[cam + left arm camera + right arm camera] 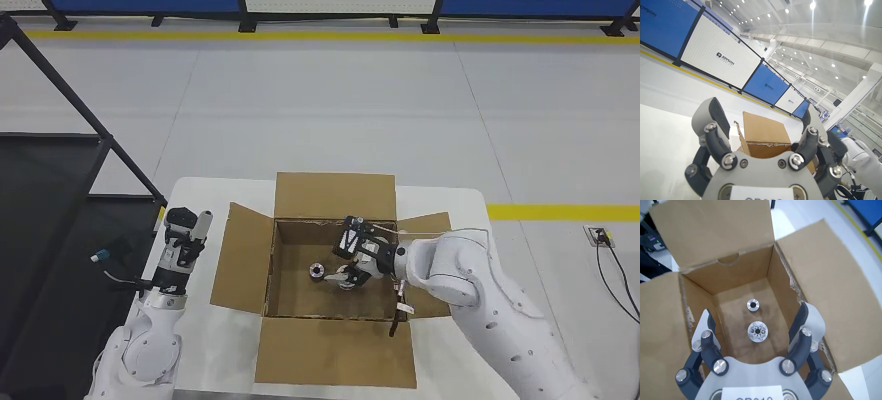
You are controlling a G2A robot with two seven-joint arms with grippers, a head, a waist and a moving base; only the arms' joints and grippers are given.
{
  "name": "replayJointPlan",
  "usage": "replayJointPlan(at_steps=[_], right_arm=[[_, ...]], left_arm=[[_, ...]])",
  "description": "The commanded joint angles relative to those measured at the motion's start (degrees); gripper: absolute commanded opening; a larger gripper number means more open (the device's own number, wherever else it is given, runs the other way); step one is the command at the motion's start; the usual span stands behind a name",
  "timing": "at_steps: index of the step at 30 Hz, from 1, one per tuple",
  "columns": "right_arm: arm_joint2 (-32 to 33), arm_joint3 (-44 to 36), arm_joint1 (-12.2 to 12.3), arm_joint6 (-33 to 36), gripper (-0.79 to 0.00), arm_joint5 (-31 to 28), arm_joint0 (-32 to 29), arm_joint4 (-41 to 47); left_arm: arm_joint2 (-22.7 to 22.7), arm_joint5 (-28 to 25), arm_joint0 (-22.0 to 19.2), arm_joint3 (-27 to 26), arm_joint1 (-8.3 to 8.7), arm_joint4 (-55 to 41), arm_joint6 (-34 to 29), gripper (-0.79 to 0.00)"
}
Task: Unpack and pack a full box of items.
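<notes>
The box sits open on the white table. All four flaps are folded out. Two metal parts lie on the floor of the box. One is a small ring with a dark hole in the middle. The other is a bigger disc with holes in its face. The disc lies near the ring, and the two do not touch.

The right gripper hangs over the open box and points down into it. Its fingers are wide apart and hold nothing. The disc lies on the floor of the box below the gripper.

The left gripper is over the left part of the table, beside the box and apart from it. It tilts up, facing toward the box. Its fingers are wide apart too, with nothing between them.
</notes>
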Motion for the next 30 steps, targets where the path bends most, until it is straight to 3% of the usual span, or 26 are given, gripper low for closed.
replayJointPlan(at_steps=[1,6,12,15,23,30], right_arm=[[3.61,-5.45,0.83,-1.29,0.0,0.02,-3.68,-0.09],[4.35,-6.83,1.02,-1.36,0.0,0.42,-4.57,-0.48],[4.36,-6.76,1.01,-1.9,0.0,0.92,-4.91,-0.42],[4.6,-5.94,0.96,-4.21,0.0,1.78,-5.17,0.04],[9.11,-5.42,1.14,-9.79,0.0,9.32,-6.87,2.31],[15.03,-6.14,2.11,-7.33,0.0,10.05,-9.21,6.32]], left_arm=[[-1.13,-0.3,0.69,0.07,0.26,-0.33,-2.02,0.0],[-2.9,-4.22,3.44,-0.24,0.89,-5.66,-9.38,0.0],[-5.13,-11.75,7.24,-1.12,1.99,-18.79,-21.79,0.0],[-6.02,-12.05,7.98,-1.53,2.57,-21.63,-27.11,0.0],[-2.79,-12.28,7.3,-4.89,2.78,-24.61,-29.5,0.0],[3.56,-11.1,3.0,-5.31,2.71,-22.82,-32.44,0.0]])
